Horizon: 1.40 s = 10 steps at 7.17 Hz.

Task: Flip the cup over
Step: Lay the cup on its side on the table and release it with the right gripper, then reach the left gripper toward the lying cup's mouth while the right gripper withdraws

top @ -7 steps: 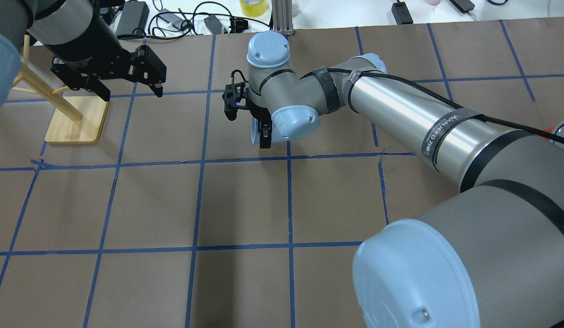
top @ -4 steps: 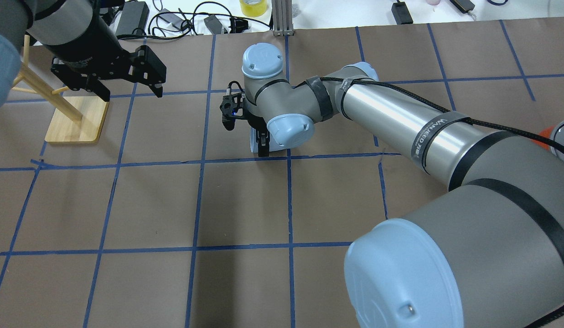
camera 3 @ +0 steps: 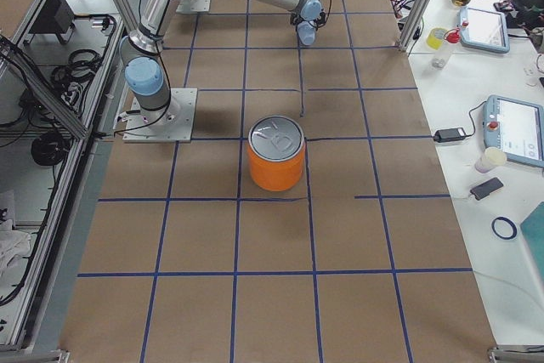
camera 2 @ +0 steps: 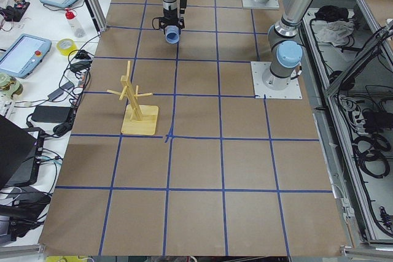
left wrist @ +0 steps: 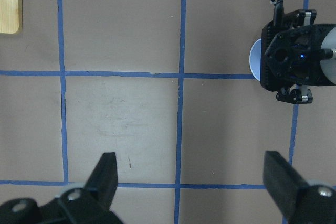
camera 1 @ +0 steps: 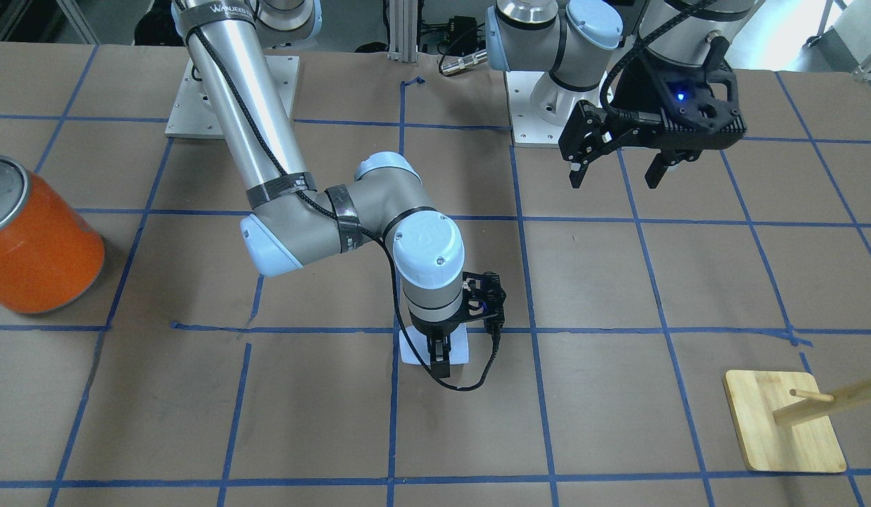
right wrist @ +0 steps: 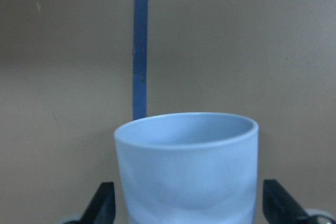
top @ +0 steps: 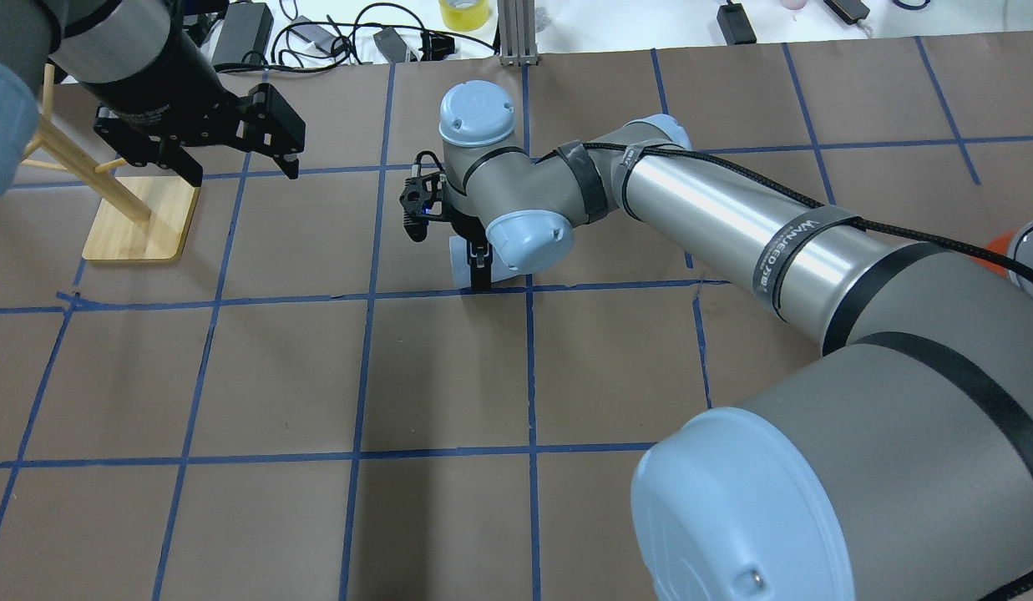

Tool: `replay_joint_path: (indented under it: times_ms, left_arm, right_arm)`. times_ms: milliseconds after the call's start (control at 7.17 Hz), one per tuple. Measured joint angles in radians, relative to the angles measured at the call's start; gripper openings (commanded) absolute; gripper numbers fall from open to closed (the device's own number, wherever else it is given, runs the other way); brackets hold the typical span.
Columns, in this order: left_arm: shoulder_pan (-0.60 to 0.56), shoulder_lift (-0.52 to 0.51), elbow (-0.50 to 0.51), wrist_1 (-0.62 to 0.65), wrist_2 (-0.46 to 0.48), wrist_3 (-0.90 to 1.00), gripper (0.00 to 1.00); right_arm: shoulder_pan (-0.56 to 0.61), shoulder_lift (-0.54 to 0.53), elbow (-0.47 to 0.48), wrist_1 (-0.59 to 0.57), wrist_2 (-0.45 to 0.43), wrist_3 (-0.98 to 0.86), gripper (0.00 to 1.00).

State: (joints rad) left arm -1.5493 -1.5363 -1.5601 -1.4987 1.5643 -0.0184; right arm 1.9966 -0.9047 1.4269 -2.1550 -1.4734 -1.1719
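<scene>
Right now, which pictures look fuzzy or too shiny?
Right wrist view: the cup sits low in the frame, soft-edged and dim. Front-facing view: bright glare streaks run along the right arm's silver tube. Overhead view: the right arm's near joint looms huge in the corner.

A robotics lab: a brown-papered surface (camera 2: 245, 170) gridded with blue tape (top: 532, 376), teach pendants (camera 3: 516, 131) and cables (top: 332, 37) on white side benches (camera 3: 463, 91), and aluminium frame posts (top: 513, 33).

- I see the cup (right wrist: 186, 166): a small, plain, pale blue tapered tumbler.
- It's tipped sideways between the jaws of the right gripper (camera 1: 441, 360), lying on the table (camera 1: 618, 282).
</scene>
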Motion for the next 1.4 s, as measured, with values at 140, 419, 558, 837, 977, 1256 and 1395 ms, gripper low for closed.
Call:
replay_joint_path:
  times_ms: [140,419,558,837,977,1256,1395]
  left_arm:
    - [0.0,0.0,0.0,0.0,0.0,0.0,1.0]
    - [0.0,0.001,-0.001,-0.011,-0.006,0.0,1.0]
    - [0.001,0.004,-0.008,-0.026,-0.011,0.001,1.0]
    - [0.01,0.008,-0.033,-0.032,-0.093,0.002,1.0]
    - [0.023,-0.006,-0.043,-0.027,-0.157,0.005,1.0]
    - [0.072,-0.059,-0.098,0.035,-0.326,0.023,1.0]
    - [0.092,-0.096,-0.145,0.11,-0.411,0.042,1.0]
  right_arm:
    - [-0.009,-0.032,0.001,0.02,0.0,0.0,1.0]
    - [-0.07,-0.148,0.002,0.142,0.004,0.0,1.0]
    - [-0.123,-0.217,0.002,0.218,0.006,0.003,1.0]
    - [-0.248,-0.347,0.003,0.343,0.006,0.016,1.0]
    - [-0.299,-0.396,0.003,0.391,0.006,0.041,1.0]
    - [-0.365,-0.478,0.005,0.471,-0.001,0.133,1.0]
    - [-0.377,-0.514,0.007,0.487,-0.007,0.242,1.0]
